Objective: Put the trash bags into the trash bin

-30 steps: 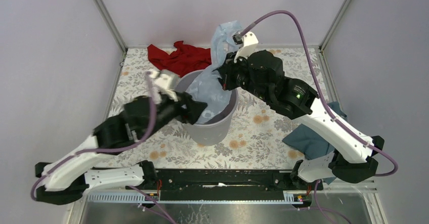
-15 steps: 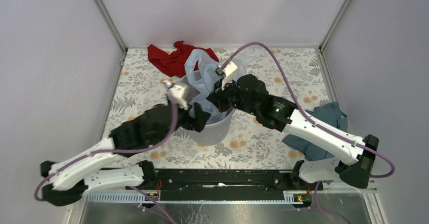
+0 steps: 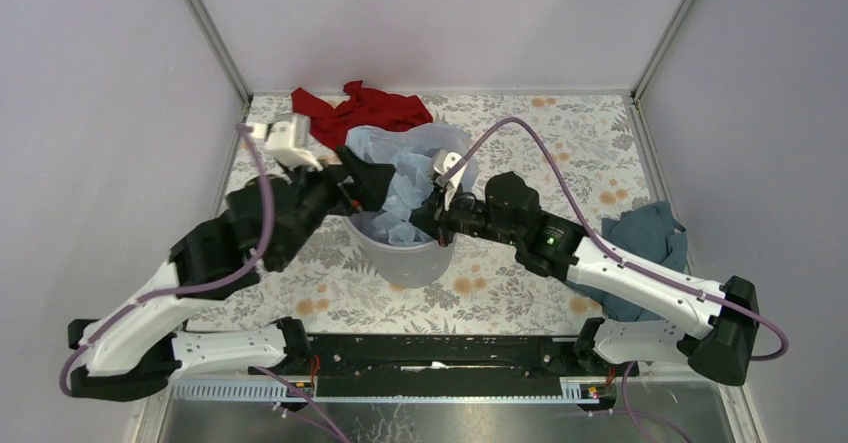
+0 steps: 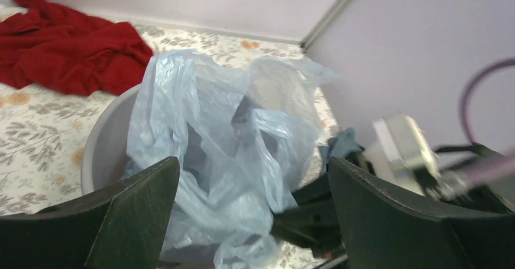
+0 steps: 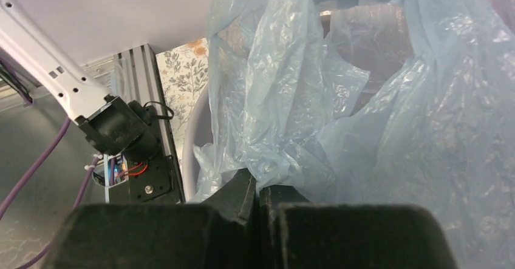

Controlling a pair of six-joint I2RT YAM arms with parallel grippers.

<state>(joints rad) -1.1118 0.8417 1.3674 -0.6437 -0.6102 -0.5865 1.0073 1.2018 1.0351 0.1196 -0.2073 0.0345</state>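
Observation:
The pale blue, wrinkly trash bag sits bunched in the light grey round trash bin, with its top billowing above the rim. My right gripper reaches over the bin's right rim and is shut on a fold of the bag film; in the right wrist view the gripper has its jaws pressed together. My left gripper is open at the bin's left rim. In the left wrist view the left gripper has its jaws spread wide around the bag without gripping it.
A red cloth lies behind the bin at the back of the floral table. A dark teal cloth lies at the right under my right arm. The arm bases and a black rail line the near edge.
My right gripper came down from high above the bin to its right rim, carrying the bag down into it. My left gripper swung from the bin's near-left side to its left rim.

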